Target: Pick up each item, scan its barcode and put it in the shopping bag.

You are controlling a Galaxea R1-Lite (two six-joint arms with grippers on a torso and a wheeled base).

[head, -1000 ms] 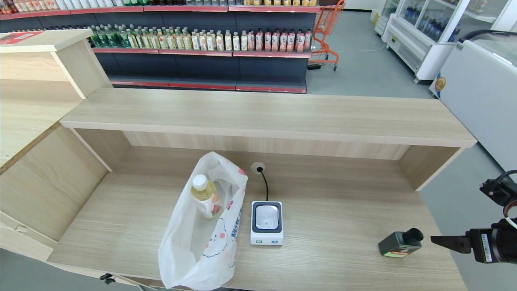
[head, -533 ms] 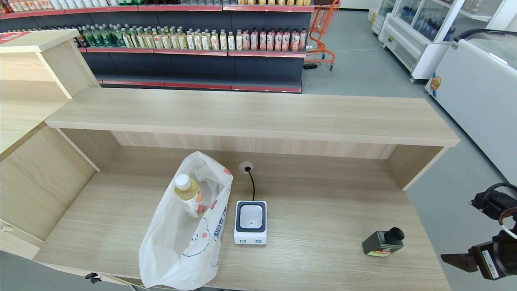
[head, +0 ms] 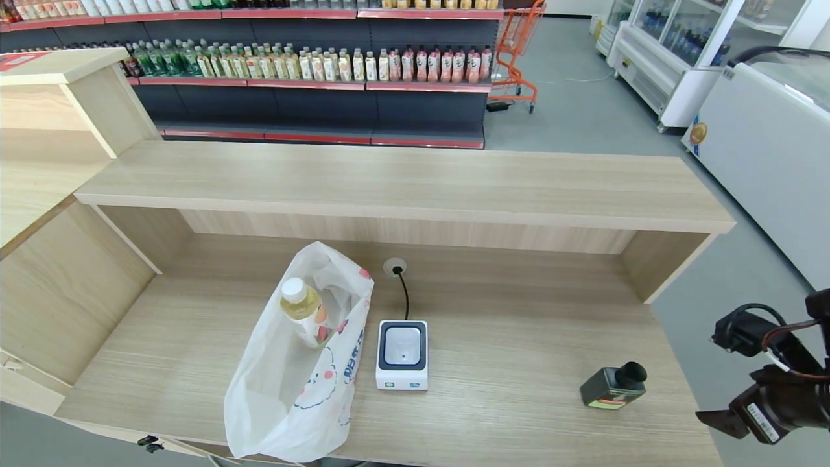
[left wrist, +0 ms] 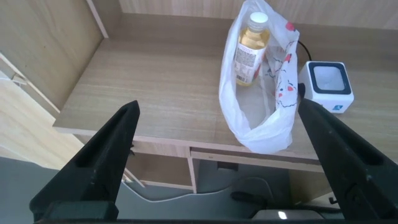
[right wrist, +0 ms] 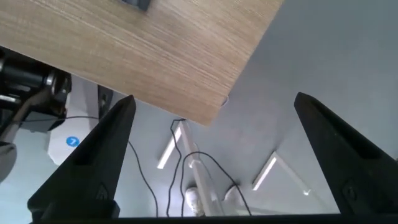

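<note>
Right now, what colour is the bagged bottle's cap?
White. The cap shows best in the head view.

Bottle (head: 301,310) in shopping bag (head: 292,402): lower part in view through the bag's open top. Dark bottle (head: 613,386) near right end of tabletop (head: 519,363): label too small to read, barcode side unclear. Dark shape (right wrist: 135,3) in right wrist view cut off by picture edge, can't tell what.

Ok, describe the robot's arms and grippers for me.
Both grippers are black, each with two flat, tapering fingers: the left gripper and the right gripper. The right arm is black too, with looped black cable, thin red and white wires, and a white printed label near the wrist.
</note>
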